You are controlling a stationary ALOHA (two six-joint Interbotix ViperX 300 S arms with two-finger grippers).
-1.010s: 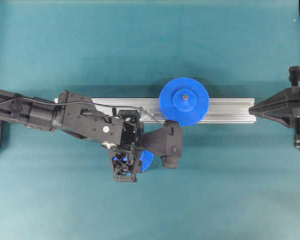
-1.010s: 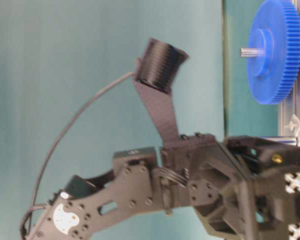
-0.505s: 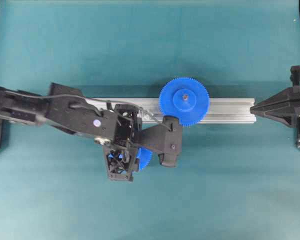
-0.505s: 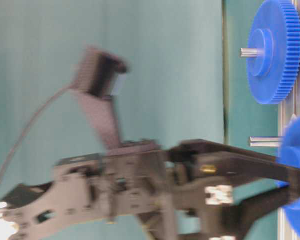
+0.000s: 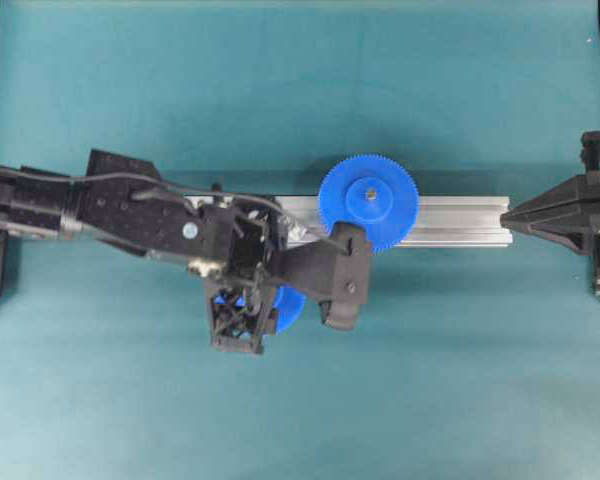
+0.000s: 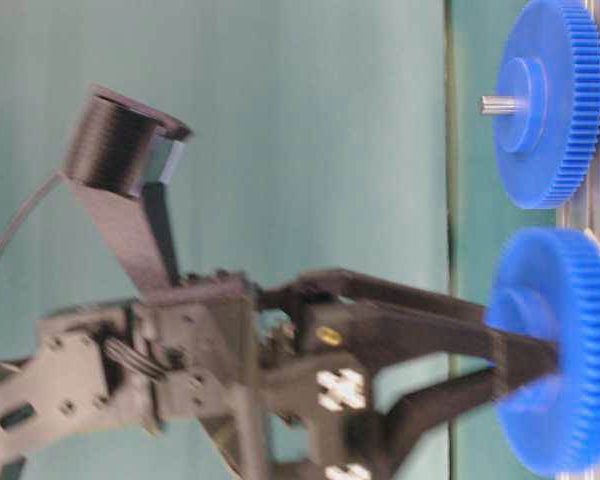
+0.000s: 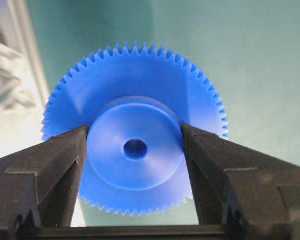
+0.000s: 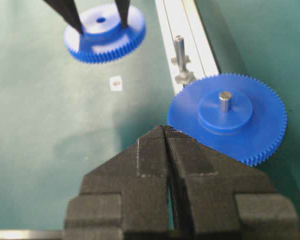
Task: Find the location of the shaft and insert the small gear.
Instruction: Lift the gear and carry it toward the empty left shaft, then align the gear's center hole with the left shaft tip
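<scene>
A: Between the fingers of the left gripper (image 7: 135, 150) the small gear (image 7: 135, 132) is held by its raised hub, the jaws partly open and closed against the hub's sides. How far is the task judged to have come?

B: The pick-up is done; the insertion is not. The shaft (image 8: 179, 50) is seen standing bare on the aluminium rail (image 8: 187, 30), off to one side of the left gripper, just beside the larger gear (image 8: 227, 115). The small gear's hole has yet to be lined up over it and lowered.

A: And the right gripper (image 8: 166, 132)?

B: It is seen pressed shut and empty, well apart from the shaft.

A: What is changed from a second ago?

B: In the table-level view the small gear was out of the frame then; now it is shown whole, carried clear of the table (image 5: 280, 80). From overhead the wrist is seen to have turned slightly, the gear kept just short of the rail.
</scene>
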